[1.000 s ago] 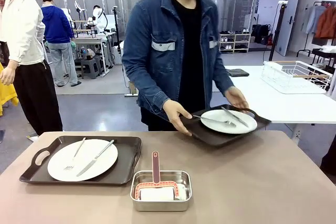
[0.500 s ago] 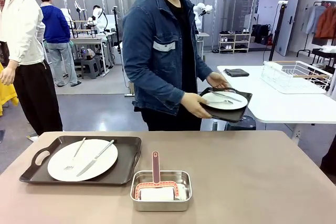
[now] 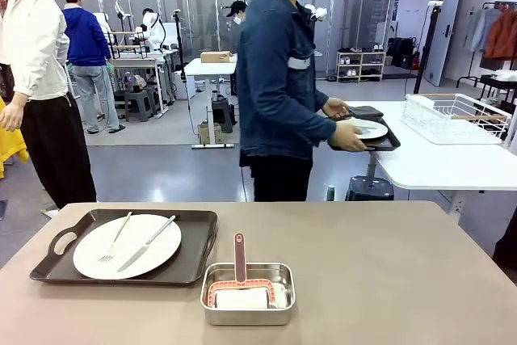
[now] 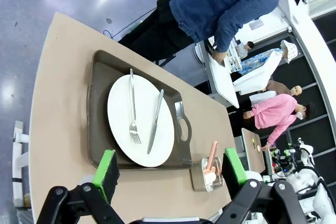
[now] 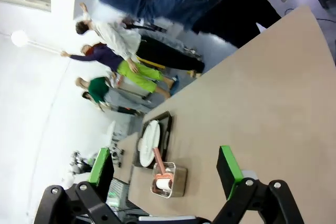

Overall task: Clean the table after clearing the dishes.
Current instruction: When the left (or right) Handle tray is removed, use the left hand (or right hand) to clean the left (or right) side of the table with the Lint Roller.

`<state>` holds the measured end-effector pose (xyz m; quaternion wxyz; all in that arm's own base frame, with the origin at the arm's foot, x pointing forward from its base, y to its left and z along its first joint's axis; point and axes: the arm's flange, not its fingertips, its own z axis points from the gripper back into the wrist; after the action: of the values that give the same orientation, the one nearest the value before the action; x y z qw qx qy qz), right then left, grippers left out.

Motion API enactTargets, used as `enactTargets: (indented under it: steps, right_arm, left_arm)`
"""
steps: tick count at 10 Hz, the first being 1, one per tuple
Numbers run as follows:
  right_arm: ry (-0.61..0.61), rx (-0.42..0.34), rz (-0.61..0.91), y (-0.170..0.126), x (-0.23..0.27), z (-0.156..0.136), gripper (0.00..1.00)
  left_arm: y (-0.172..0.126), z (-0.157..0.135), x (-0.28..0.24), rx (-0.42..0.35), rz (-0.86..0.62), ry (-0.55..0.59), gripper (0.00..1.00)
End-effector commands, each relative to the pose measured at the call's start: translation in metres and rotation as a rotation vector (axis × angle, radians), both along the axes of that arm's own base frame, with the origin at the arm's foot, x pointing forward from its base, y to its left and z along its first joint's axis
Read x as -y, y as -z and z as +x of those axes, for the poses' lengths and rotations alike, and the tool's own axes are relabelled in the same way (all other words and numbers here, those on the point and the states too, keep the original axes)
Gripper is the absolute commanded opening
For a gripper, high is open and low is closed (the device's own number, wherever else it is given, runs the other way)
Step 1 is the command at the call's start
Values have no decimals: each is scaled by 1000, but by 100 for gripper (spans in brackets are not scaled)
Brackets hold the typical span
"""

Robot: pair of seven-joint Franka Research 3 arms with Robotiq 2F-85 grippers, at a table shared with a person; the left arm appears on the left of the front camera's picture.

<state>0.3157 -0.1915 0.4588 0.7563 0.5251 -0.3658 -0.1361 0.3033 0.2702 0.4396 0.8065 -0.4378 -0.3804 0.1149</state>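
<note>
A: Beige worktop (image 3: 388, 280): tray (image 3: 198, 232) w/ plate (image 3: 127, 246), fork (image 3: 115, 240) & knife (image 3: 147, 243) at its left, pan (image 3: 247, 292) near the front edge.
B: 2nd tray (image 3: 388, 143)?
A: In the person's hands (image 3: 349, 136), off by the white table (image 3: 436, 163).
B: Robot?
A: Left end effector (image 4: 169, 165) & right end effector (image 5: 164, 166) both spread apart, empty, above the worktop.
B: Risk?
A: Wiping w/ that tray not cleared: a sweep could shove it, and the cutlery could slide off the plate.
</note>
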Motion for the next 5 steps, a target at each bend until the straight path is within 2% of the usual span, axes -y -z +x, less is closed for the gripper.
enactTargets:
  steps: [1, 4, 5]
  right_arm:
    - [-56, -83, -181, -39, -60, 45, 100]
    - [-230, -160, -385, -75, -155, 125, 100]
    - [-307, -209, -490, -81, -193, 154, 100]
  left_arm:
    - [0, -2, -3, 18, 2, 9, 100]
    - [0, -2, -3, 18, 2, 9, 100]
    - [0, -2, -3, 18, 2, 9, 100]
